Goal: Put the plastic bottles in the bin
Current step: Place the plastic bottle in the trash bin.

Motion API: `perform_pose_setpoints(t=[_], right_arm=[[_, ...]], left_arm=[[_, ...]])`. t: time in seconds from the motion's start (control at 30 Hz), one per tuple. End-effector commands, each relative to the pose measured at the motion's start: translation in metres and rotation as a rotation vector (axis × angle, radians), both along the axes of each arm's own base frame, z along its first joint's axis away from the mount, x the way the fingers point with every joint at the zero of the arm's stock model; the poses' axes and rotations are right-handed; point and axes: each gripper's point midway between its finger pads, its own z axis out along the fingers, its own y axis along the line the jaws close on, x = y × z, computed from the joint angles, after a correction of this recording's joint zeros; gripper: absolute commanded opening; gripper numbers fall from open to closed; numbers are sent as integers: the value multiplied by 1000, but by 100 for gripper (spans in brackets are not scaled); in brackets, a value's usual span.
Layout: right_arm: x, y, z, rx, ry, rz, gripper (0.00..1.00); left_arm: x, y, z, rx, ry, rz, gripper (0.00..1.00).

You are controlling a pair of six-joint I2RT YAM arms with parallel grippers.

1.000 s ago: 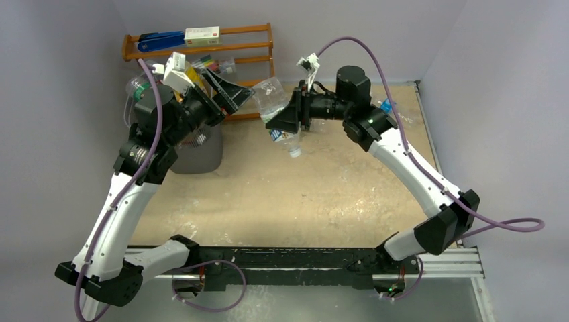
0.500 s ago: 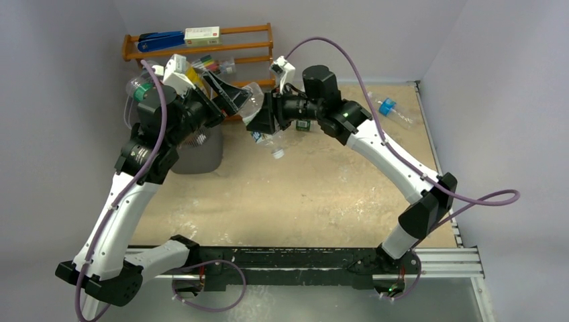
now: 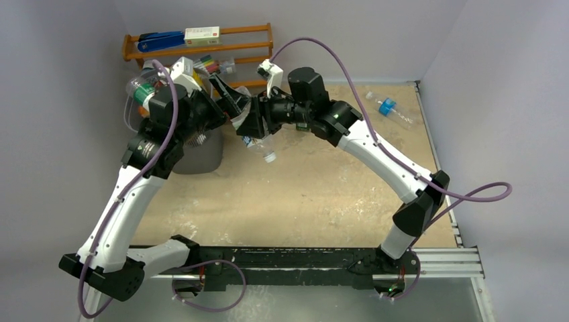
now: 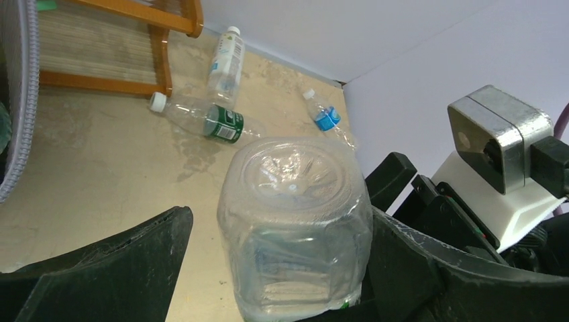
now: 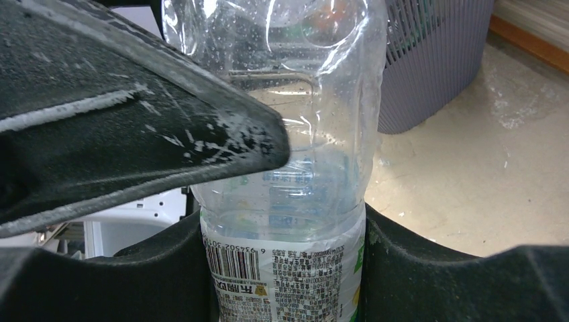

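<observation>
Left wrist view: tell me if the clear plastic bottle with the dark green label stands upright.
No, that clear green-labelled bottle lies on its side on the beige table.

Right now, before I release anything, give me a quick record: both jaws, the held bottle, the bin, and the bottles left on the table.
right jaws: shut on the clear bottle, gripping at its label
left jaws: open, one on each side of that bottle's base, not closed on it
held bottle: off the table, cap end pointing down
bin: grey, under the left arm; held bottle is beside it, not above it
loose on table: green-label bottle, white-label bottle, blue-label bottle, all lying down
</observation>
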Motion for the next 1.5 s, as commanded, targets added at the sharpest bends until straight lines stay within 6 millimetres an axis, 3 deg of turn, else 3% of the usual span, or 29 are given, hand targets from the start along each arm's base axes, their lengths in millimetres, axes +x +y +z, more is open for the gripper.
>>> perform_pose_setpoints(t=[0.0, 0.13, 0.23, 0.3, 0.63, 0.73, 0.93, 1.2, 1.3, 1.47], right_arm=[[-5, 5, 34, 55, -88, 14, 50], [-7, 6, 36, 59, -92, 17, 52], [-9, 5, 38, 64, -91, 22, 58], [-11, 3, 40, 68, -93, 21, 66], [-26, -14, 50, 90, -88, 5, 86], [-33, -23, 53, 91, -85, -4, 99], [-47, -40, 39, 62, -58, -10, 100], [-57, -49, 22, 61, -23, -13, 100], [-60, -52, 18, 55, -16, -16, 100], [-64, -57, 14, 53, -12, -20, 100]], left_arm=[[10, 8, -1, 51, -13, 46, 88], [16, 8, 5, 73, -10, 52, 56], [20, 13, 12, 112, -21, 68, 46], [24, 19, 19, 154, -30, 91, 44], [51, 57, 52, 321, -84, 239, 43], [59, 73, 63, 375, -110, 310, 43], [65, 135, 101, 516, -170, 572, 43], [75, 178, 142, 577, -308, 805, 42], [76, 188, 148, 597, -359, 868, 42], [90, 189, 132, 610, -420, 892, 41]])
